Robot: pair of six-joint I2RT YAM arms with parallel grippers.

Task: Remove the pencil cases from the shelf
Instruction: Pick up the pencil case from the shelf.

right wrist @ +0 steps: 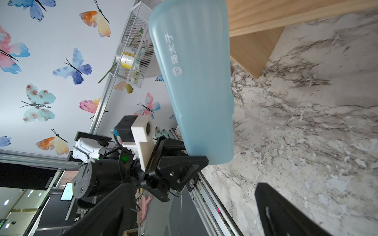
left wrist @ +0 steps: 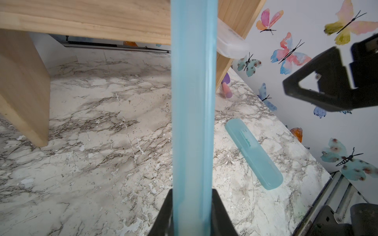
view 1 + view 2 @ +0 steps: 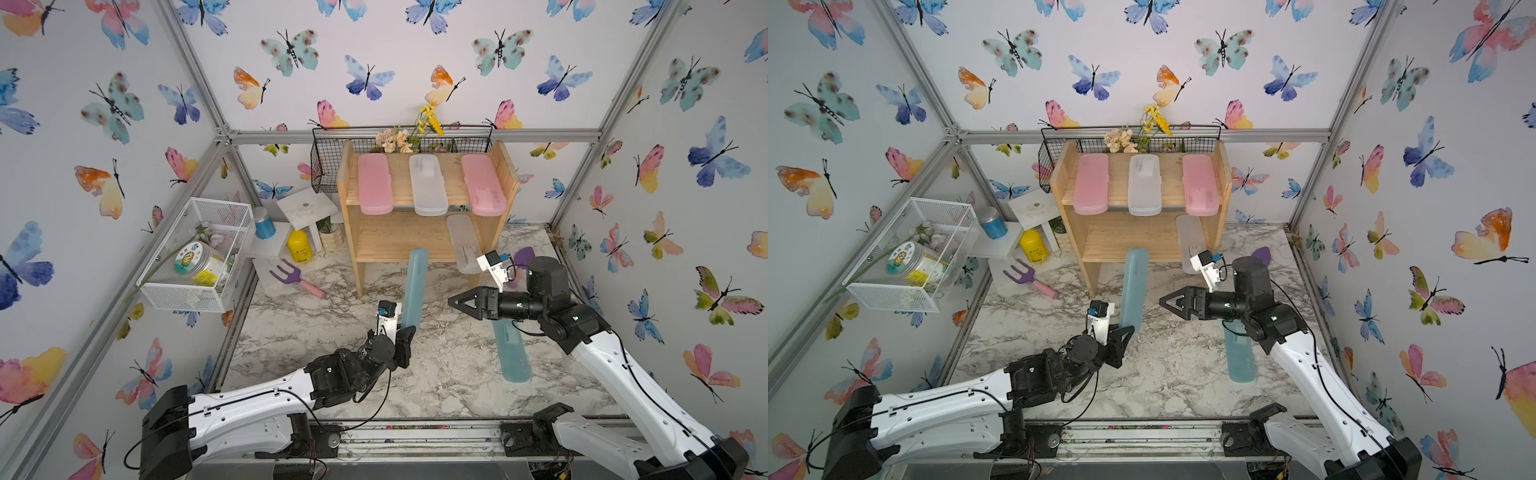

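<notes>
The left claw (image 3: 408, 337) is clenched on the near end of a blue pencil case (image 3: 415, 286), which is turned on edge and held clear of the worktop (image 3: 324, 332). The case points away from the claw toward the shelf (image 3: 390, 243). Its far end reaches the front edge of the lower tier, but I cannot tell whether it touches the wood. The right claw (image 3: 456, 301) hangs released, jaws wide, just right of that case and apart from it. Under the right arm a second blue case (image 3: 515, 359) lies flat on the worktop. On the top tier a pink case (image 3: 375, 184), a white case (image 3: 428, 185) and another pink case (image 3: 483, 185) overhang the front edge. A second white case (image 3: 464, 245) overhangs the lower tier at its right end.
</notes>
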